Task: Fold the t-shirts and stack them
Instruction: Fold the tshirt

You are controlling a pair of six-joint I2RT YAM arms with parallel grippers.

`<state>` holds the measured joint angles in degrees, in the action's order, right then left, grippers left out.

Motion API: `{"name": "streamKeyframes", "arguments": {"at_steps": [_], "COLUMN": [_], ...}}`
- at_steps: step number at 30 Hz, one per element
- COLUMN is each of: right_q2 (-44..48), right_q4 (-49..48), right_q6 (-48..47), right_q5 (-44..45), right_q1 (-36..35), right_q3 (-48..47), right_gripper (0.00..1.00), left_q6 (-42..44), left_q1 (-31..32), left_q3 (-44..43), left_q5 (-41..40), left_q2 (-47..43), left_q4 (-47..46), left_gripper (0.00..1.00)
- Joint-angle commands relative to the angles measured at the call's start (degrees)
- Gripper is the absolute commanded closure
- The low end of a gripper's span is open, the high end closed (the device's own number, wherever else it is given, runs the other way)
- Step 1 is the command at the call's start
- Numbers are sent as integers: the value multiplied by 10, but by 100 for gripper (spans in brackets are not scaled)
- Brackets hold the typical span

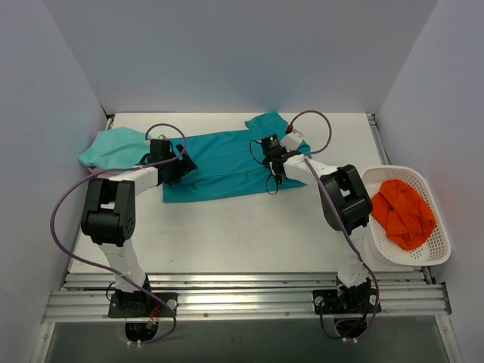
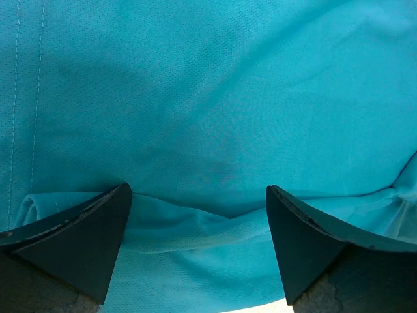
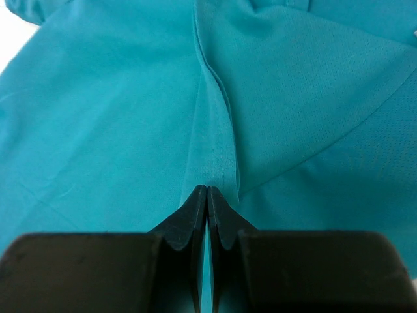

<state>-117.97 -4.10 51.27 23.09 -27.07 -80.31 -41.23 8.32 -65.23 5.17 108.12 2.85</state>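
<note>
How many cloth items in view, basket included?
3. A deep teal soft cloth t-shirt lies spread mid-table; a paler mint-turquoise cloth t-shirt is bunched at the far left; a crumpled orange cloth sits in the white plastic basket at right. More could be hidden under it.

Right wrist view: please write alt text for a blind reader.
The right gripper, black and fully shut, pinches a raised fold of the deep teal soft cloth t-shirt. The cloth fills nearly the whole picture, and the fold runs upward from the gripper.
</note>
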Motion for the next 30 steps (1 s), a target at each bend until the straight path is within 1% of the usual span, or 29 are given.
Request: {"name": "streamKeyframes", "arguments": {"at_steps": [1, 6, 21, 24, 29, 30], "right_q2": [-11, 5, 6, -5, -37, -42], "right_q4": [31, 59, 60, 56, 56, 56], "right_q6": [13, 16, 17, 18, 20, 20], "right_q5": [27, 66, 78, 74, 63, 62], "right_q1": [-2, 2, 18, 18, 17, 16], "right_q3": [-29, -18, 6, 0, -37, -44], "right_gripper": [100, 100, 100, 100, 100, 100], "left_q6": [12, 13, 12, 13, 13, 13], "left_q1": [-1, -1, -1, -1, -1, -1], "left_q3": [3, 4, 2, 3, 4, 3], "left_q5": [-3, 1, 12, 12, 11, 11], "left_q2": [-23, -20, 2, -1, 0, 1], "left_q4": [-6, -12, -19, -19, -19, -38], "left_gripper": [6, 6, 6, 6, 6, 6]}}
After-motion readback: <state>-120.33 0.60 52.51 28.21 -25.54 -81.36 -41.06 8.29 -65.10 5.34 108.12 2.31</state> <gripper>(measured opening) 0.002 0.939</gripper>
